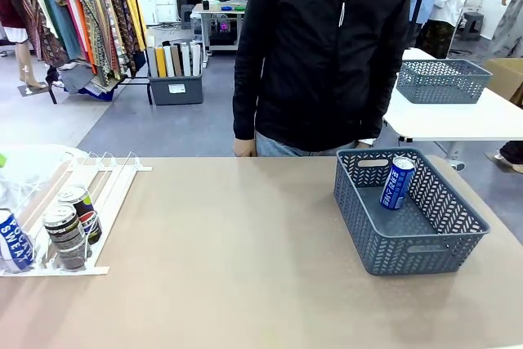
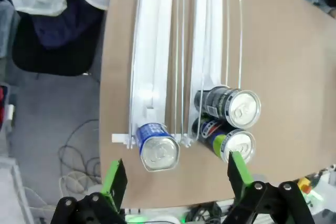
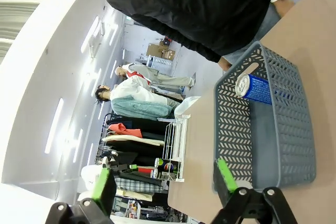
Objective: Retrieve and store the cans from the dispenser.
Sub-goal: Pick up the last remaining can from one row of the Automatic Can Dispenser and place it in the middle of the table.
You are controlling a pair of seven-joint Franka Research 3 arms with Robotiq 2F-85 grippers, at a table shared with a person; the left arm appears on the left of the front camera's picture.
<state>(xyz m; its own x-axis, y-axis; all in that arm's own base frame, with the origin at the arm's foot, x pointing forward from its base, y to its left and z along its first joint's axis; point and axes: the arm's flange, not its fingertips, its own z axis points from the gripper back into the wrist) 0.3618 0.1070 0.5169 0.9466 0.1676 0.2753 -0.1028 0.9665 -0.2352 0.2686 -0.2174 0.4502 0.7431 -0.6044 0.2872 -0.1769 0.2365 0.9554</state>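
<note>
Retrieval looks partway done. One stored can [image 1: 399, 182] leans inside the grey basket [image 1: 409, 247], well apart from the dispenser [image 1: 114, 181], across the desk [image 1: 245, 267] on the right arm's side. Three more cans stand at the dispenser's low front end.

A blue-and-white can [image 2: 157, 148] rests against the front stopper of one lane. In another lane beside it, a Pepsi can [image 2: 228, 141] stands with a black can [image 2: 231, 106] touching it from behind. All three stand on end with their silver tops facing up.

Your left jaws hang wide and empty over the dispenser's front edge. The blue-and-white can sits roughly between the two green pads [image 2: 114, 177], a little beyond them. Your right jaws are also wide and empty, far from the dispenser and looking toward the basket.

I judge the step in hand to be the approach for the next pick, most likely the blue-and-white can. You need to come down centred on it and close across its round body, not its ends. Then lift it clear of the stopper and the thin rails before you carry it away from the dispenser. Watch the pad nearest the Pepsi can, which stands close enough to be nudged.
</note>
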